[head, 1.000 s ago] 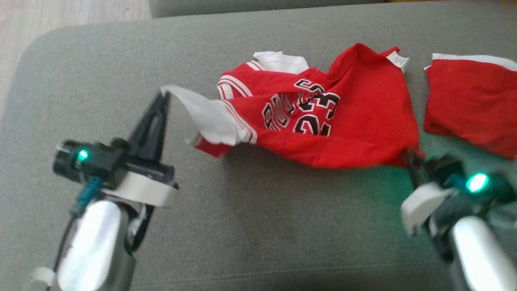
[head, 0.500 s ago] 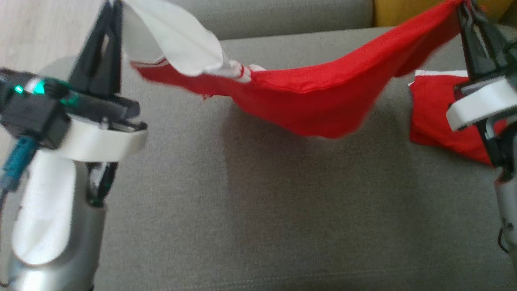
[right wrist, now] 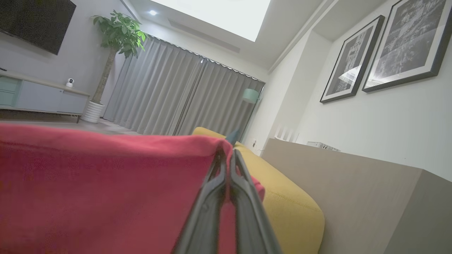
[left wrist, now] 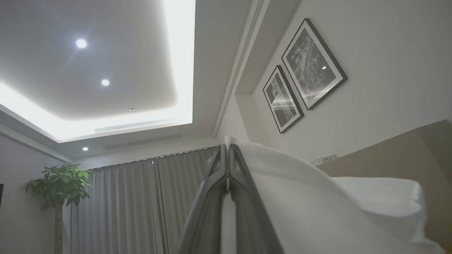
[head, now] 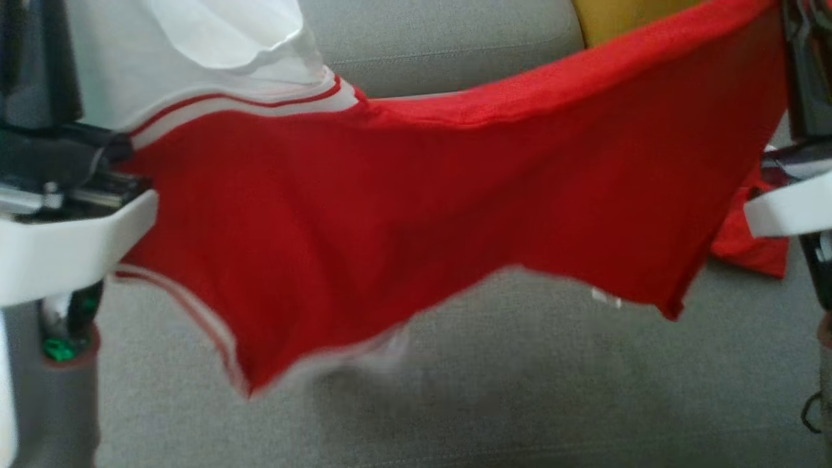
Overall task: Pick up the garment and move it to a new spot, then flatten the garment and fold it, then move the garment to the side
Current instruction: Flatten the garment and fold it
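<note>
Garment [head: 416,195] hangs spread across the frame centre, above grey cushion [head: 520,403]. Left gripper [left wrist: 227,150] is pinched tight on its white end at upper left. Right gripper [right wrist: 226,155] is pinched tight on its red end at upper right.

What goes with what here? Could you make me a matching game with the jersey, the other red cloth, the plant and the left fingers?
1 jersey
2 other red cloth
3 plant
4 left fingers

a beside the curtains
b shut on white cloth
c lying on the sofa
d hanging stretched in the air

Pairs: 1-d, 2-c, 3-a, 4-b
</note>
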